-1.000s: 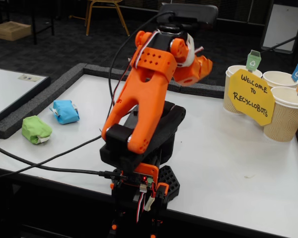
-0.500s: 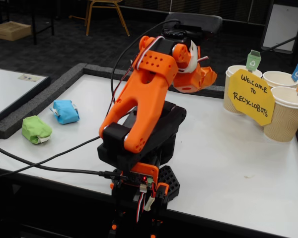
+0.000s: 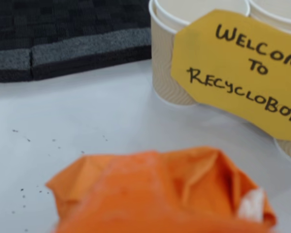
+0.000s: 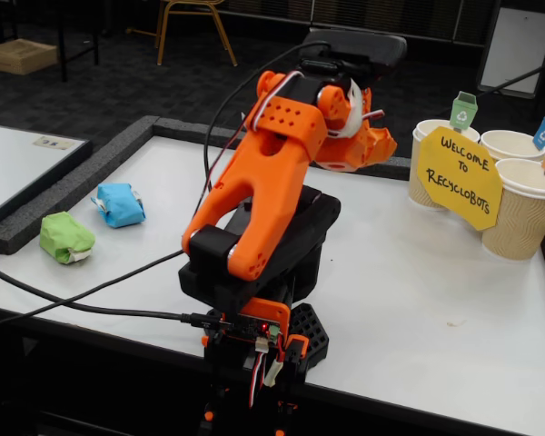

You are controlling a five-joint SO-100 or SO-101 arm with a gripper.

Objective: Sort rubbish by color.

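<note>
The white table (image 4: 418, 300) takes up most of the fixed view, edged by a grey foam border (image 4: 91, 173). The orange arm (image 4: 254, 191) is mounted at the table's near edge and is raised, its head turned toward the cups. Three beige paper cups (image 4: 525, 213) with small flags are grouped at the table's right, the yellow sign (image 4: 459, 177) reading "Welcome to Recyclobots" propped in front of them. In the wrist view the sign (image 3: 242, 77) is cut off at the right edge and only part of one cup (image 3: 167, 73) is seen clearly.

The orange wad (image 3: 160, 194) fills the bottom of the wrist view, crumpled with sharp folds, a white scrap showing at its lower right; it is blurred and cut off by the bottom edge. It is seen close under the camera, above the table, short of the cups. In the fixed view it cannot be told apart from the orange gripper (image 4: 368, 145). The fingers are clamped on the wad.

The green wad (image 4: 66, 238) and the blue wad (image 4: 121, 204) lie at the table's left, near each other but apart, each with white bits showing.
</note>
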